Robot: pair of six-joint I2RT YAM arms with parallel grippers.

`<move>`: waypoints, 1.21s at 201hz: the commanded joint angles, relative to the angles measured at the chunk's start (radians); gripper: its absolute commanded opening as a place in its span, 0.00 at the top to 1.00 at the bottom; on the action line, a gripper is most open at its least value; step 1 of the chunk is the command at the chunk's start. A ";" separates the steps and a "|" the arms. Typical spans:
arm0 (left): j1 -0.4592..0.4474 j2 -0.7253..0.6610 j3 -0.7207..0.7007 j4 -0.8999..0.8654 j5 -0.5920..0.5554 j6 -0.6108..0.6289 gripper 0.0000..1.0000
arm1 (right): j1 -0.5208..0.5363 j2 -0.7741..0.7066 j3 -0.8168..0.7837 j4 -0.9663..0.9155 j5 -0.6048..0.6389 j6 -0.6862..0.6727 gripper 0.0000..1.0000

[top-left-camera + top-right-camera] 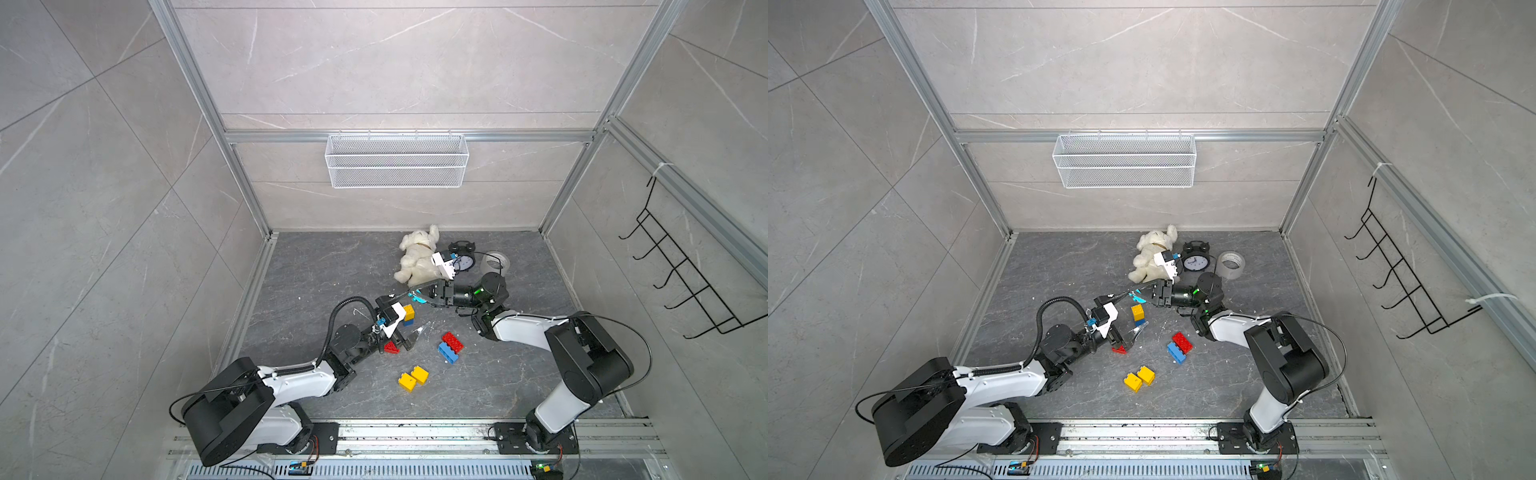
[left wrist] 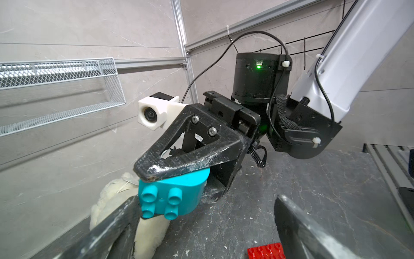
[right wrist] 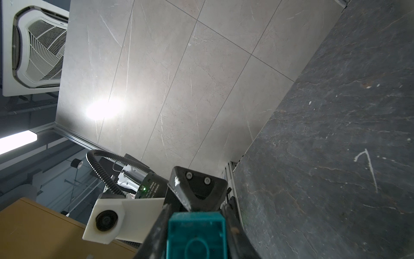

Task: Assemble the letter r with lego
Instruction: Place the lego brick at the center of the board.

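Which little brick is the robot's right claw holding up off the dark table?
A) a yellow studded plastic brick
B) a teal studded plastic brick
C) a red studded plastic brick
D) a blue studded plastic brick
B: the small teal studded plastic brick is pinched in the right gripper, as both wrist views show.

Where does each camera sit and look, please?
Top views: overhead, looking down at the table; left arm, right arm show.
Left wrist: on the left arm, facing the right tool gripping the teal brick; own open fingers show.
Right wrist: on the right arm, facing the left wrist camera; own fingers flank the brick.
Both wrist views share the brick.
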 commanded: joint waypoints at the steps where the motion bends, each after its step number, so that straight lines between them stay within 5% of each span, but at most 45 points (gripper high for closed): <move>1: -0.005 0.007 0.042 0.111 -0.068 0.063 0.06 | 0.008 0.008 -0.006 0.124 0.004 0.051 0.71; 51: -0.006 -0.004 0.021 0.131 -0.134 0.084 0.07 | 0.008 -0.011 -0.021 0.091 -0.003 0.030 0.71; 118: -0.006 0.032 0.053 0.127 -0.043 0.064 0.13 | 0.024 0.000 -0.010 0.082 0.003 0.021 0.72; 198: -0.006 0.054 0.073 0.126 -0.018 0.056 0.43 | 0.033 -0.014 -0.023 0.052 0.000 -0.001 0.73; 243: -0.006 0.060 0.076 0.118 -0.011 0.048 0.45 | 0.039 -0.015 -0.013 0.051 -0.007 0.000 0.73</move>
